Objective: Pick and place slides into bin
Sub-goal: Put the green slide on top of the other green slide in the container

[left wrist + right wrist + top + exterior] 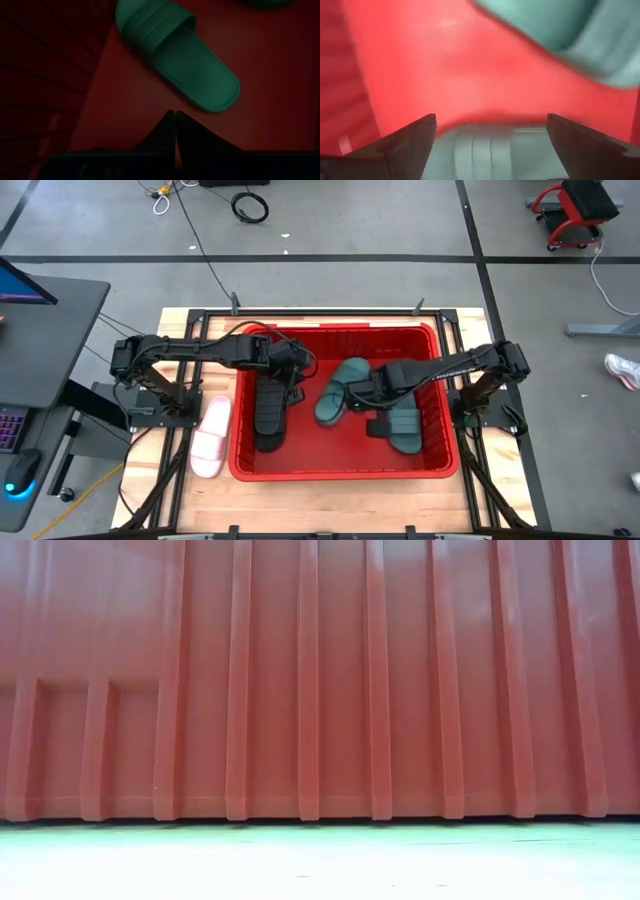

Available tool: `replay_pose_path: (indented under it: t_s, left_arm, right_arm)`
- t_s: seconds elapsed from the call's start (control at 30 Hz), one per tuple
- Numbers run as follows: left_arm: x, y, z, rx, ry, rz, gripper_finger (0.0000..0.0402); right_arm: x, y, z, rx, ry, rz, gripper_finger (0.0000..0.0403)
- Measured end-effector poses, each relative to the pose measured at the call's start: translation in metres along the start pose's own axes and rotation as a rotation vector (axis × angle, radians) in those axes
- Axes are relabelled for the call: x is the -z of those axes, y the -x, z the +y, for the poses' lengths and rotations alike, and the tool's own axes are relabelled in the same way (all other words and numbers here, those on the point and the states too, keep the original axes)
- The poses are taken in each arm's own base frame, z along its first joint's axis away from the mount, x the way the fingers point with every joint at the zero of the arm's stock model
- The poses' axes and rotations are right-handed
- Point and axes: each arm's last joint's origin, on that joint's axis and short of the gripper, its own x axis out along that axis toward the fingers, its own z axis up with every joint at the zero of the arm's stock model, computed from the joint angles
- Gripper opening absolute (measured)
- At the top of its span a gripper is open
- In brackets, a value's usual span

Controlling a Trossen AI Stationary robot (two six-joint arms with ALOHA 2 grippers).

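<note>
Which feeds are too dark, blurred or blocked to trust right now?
High view: evenly lit and sharp. Low view: blocked, filled by the large red ribbed plastic bin's wall. Left wrist view: very dark, though the dark teal-green rubber slide reads clearly. Right wrist view: soft and smeared, red floor washed out, another teal slide blurred.

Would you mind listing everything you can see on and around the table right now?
bin: one, red, centre of the table.
teal slides: two, dark teal-green, inside the bin, right half.
black slide: one, black, inside the bin, left side.
white slide: one, pale, on the table left of the bin.
left gripper: shut, empty, over the bin floor.
right gripper: open, above a teal slide in the bin.
</note>
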Motion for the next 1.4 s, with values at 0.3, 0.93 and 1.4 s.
replay_pose_path:
  t_s: [0.3,0.93,1.4]
  left_arm:
    - [0.0,0.0,0.0,-0.004,-0.035,-0.001,0.0006]
    - [0.012,0.089,0.024,-0.095,-0.063,-0.174,0.0018]
    - [0.024,0.132,0.029,-0.089,-0.069,-0.289,0.0018]
  right_arm:
    - [-0.025,-0.009,-0.015,0.189,-0.451,-0.34,0.036]
    - [-0.05,-0.075,-0.024,0.576,-0.164,-0.255,0.0329]
    - [-0.058,-0.103,-0.049,0.595,-0.313,-0.199,0.0209]
